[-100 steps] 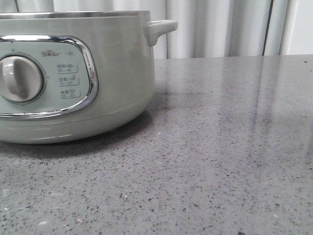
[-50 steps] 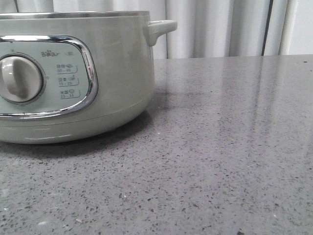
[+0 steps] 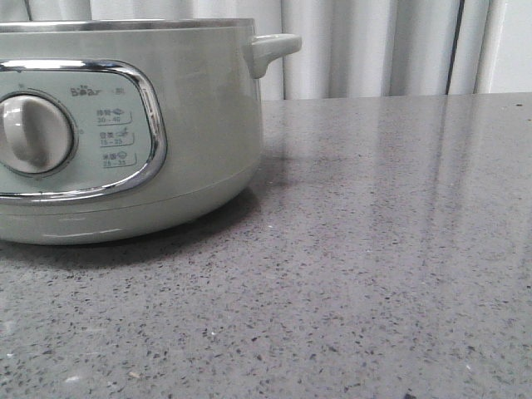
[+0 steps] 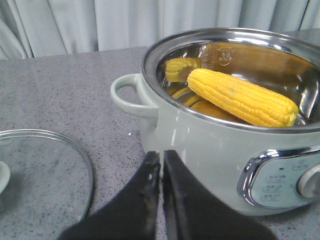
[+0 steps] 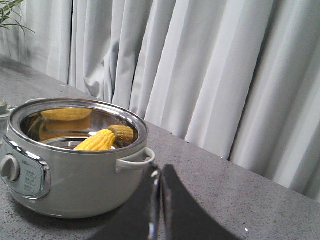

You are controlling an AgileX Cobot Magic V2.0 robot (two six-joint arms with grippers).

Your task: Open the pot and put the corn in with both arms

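The pale grey-green pot [image 3: 125,125] stands at the left in the front view, its dial and "Bear" panel facing me. It has no lid on. The yellow corn [image 4: 242,96] lies inside the steel bowl, also seen in the right wrist view [image 5: 97,141]. The glass lid [image 4: 42,172] lies flat on the table beside the pot. My left gripper [image 4: 161,155] is shut and empty, close to the pot's wall [image 4: 200,145] below its side handle [image 4: 127,95]. My right gripper [image 5: 160,172] is shut and empty, near the other handle [image 5: 135,159]. No gripper shows in the front view.
A grey speckled stone table [image 3: 391,249] carries everything. Pale curtains [image 5: 210,75] hang behind the table. A green plant leaf [image 5: 10,10] shows at the far corner in the right wrist view.
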